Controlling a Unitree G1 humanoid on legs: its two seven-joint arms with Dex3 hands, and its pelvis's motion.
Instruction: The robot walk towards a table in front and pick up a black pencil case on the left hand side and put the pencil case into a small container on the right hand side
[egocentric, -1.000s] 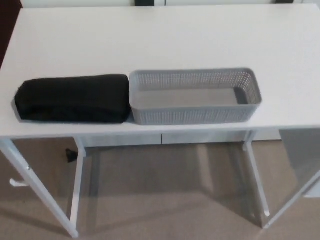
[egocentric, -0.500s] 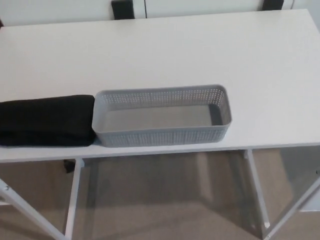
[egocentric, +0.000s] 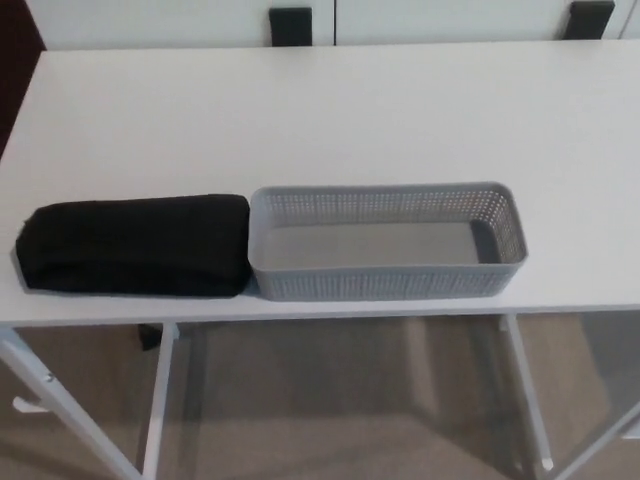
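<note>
1. Hands are out of the head view altogether, left and right alike, so whether the fingers are spread or closed, or holding anything, cannot be told from here.
2. Approach looks like the step in hand: the bench (egocentric: 330, 110) fills the view, its near edge runs across the lower part of the picture, and nothing has been picked up yet.
3. Pencil case (egocentric: 133, 246) lies flat near the front edge, on the robot's left. It is black, long and soft-looking, with rounded ends, and its right end touches or sits just beside the basket.
4. Basket (egocentric: 385, 287) stands to the right of the case, grey, rectangular, with perforated walls, and appears empty.
5. Next move, as I judge it, calls for the left hand to come in over the case, close around its middle, lift it over the near wall and lower it lengthwise inside.
6. Beyond the far edge, two dark objects (egocentric: 291, 22) show against a pale surface.
</note>
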